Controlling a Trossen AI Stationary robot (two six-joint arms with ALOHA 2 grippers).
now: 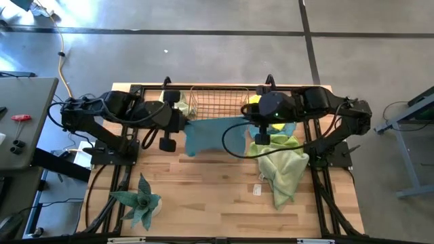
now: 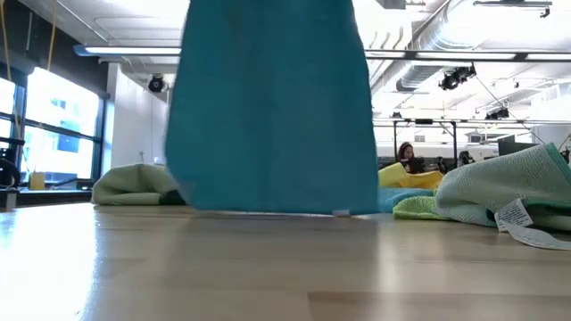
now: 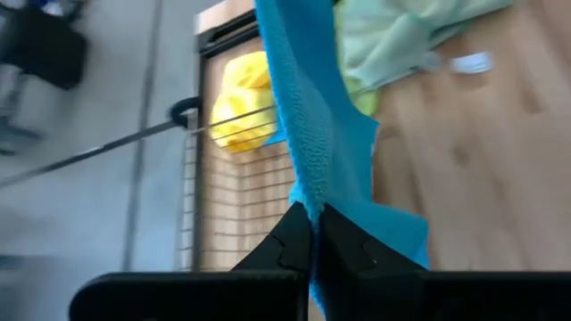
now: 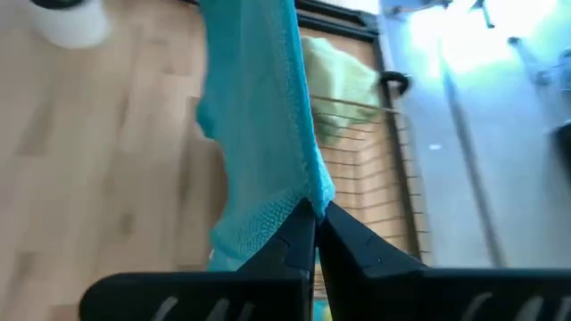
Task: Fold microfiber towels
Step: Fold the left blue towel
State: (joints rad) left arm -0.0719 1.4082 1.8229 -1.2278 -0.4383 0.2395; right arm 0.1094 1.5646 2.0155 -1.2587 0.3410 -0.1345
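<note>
The left gripper (image 3: 314, 234), two dark wedge-shaped fingers, is pinched tight on the edge of a blue looped-pile microfiber towel (image 3: 312, 134). The right gripper (image 4: 314, 227) is pressed together on the same blue towel's (image 4: 259, 116) other edge. In the high view the left gripper (image 1: 182, 122) sits left of centre and the right gripper (image 1: 252, 122) right of centre, with the blue towel (image 1: 207, 134) stretched between them in the middle of the frame, just below a copper wire basket (image 1: 215, 102). In the low view the blue towel (image 2: 272, 107) hangs as a broad flat sheet filling the upper centre, its lower hem at the light wooden slat table (image 2: 268, 267).

A crumpled pale green towel with a white tag (image 1: 285, 173) lies heaped at right of centre in the high view, with a lime green towel (image 1: 268, 146) partly under it. A bright yellow towel (image 3: 241, 125) sits bunched by the basket's far end. A spiky green plant (image 1: 140, 200) stands at lower left.
</note>
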